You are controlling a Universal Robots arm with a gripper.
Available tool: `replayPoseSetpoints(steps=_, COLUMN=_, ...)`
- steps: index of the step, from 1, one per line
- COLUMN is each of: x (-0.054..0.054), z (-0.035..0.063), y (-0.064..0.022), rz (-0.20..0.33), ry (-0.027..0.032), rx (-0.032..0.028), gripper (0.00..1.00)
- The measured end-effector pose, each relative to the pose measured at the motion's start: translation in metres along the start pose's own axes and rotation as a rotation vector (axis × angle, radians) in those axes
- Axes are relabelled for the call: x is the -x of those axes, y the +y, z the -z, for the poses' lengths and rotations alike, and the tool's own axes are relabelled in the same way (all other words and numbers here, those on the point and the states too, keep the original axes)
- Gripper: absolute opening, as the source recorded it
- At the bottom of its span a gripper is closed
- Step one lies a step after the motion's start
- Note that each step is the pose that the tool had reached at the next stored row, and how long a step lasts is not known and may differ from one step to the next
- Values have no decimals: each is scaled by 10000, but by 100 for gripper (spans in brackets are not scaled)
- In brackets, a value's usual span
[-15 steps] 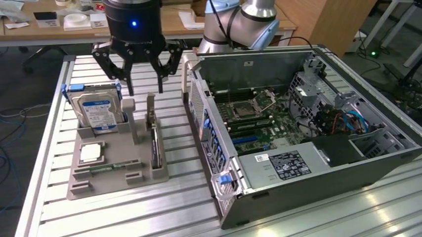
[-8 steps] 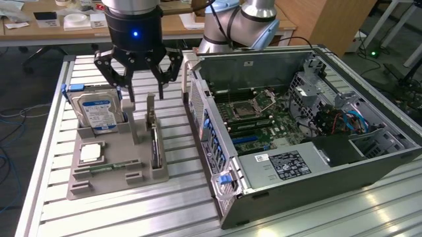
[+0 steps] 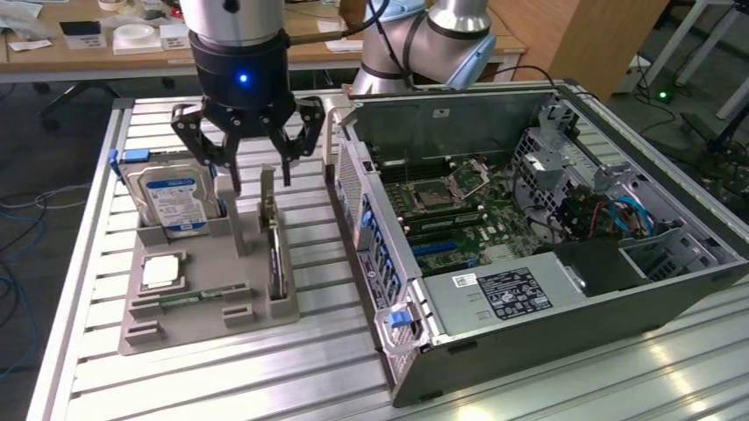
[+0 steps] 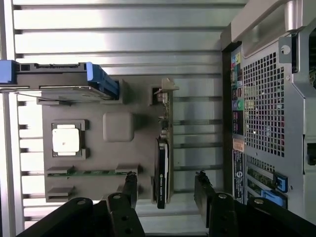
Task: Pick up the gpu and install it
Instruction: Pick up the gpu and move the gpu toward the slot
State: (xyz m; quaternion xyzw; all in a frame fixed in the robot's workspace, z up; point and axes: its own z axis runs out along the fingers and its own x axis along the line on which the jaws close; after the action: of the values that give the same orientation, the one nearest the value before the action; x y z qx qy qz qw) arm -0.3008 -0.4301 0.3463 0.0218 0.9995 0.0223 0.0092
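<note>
The gpu [image 3: 274, 250] stands on its edge in a slot of the grey holder tray [image 3: 205, 320], its silver bracket end toward the far side. My gripper [image 3: 260, 182] hangs open just above the card's far end, holding nothing. In the wrist view the gpu [image 4: 162, 165] shows as a thin dark strip with its silver bracket on top, and my gripper [image 4: 165, 185] has one black finger [image 4: 129, 185] on each side of it, both clear of the card. The open computer case [image 3: 550, 263] lies at the exterior view's right, with its green motherboard [image 3: 451, 210] exposed.
On the same tray stand a silver hard drive with a blue label [image 3: 175, 200], a square processor [image 3: 161, 272] and a narrow green memory stick [image 3: 188, 298]. The case's perforated rear wall [image 4: 266, 108] rises close beside the tray. The slatted aluminium table [image 3: 234, 386] lies below.
</note>
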Motion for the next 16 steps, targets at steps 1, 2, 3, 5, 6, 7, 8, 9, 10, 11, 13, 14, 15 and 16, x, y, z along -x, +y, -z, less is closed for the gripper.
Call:
replayPoseSetpoints(steps=1, x=0, z=-18, y=0, rz=1, ry=1, rx=-1, gripper=59)
replayPoseSetpoints(steps=2, x=0, z=-36, y=0, rz=2, ry=0, rx=0, gripper=59)
replayPoseSetpoints(steps=3, x=0, z=-54, y=-1, rz=2, ry=0, rx=0, gripper=59)
replayPoseSetpoints(steps=5, x=-2, z=-91, y=-2, rz=0, ry=2, rx=0, gripper=59)
replayPoseSetpoints(steps=6, x=-2, z=-110, y=-3, rz=0, ry=0, rx=1, gripper=59)
replayPoseSetpoints(steps=7, x=-3, z=-128, y=-4, rz=0, ry=0, rx=1, gripper=59)
replayPoseSetpoints(steps=8, x=-3, z=-146, y=-5, rz=-2, ry=0, rx=0, gripper=59)
replayPoseSetpoints(steps=9, x=-4, z=-164, y=-7, rz=-9, ry=0, rx=1, gripper=59)
replayPoseSetpoints(steps=10, x=-4, z=-182, y=-11, rz=-26, ry=-1, rx=0, gripper=59)
replayPoseSetpoints(steps=11, x=-4, z=-199, y=-14, rz=-66, ry=-3, rx=-1, gripper=59)
replayPoseSetpoints(steps=13, x=-4, z=-236, y=-18, rz=-161, ry=-8, rx=-3, gripper=59)
replayPoseSetpoints(steps=14, x=-5, z=-254, y=-20, rz=-183, ry=-8, rx=-3, gripper=59)
replayPoseSetpoints(steps=15, x=-5, z=-273, y=-21, rz=-197, ry=-10, rx=-3, gripper=59)
replayPoseSetpoints(steps=16, x=-5, z=-291, y=-22, rz=-204, ry=-10, rx=-3, gripper=59)
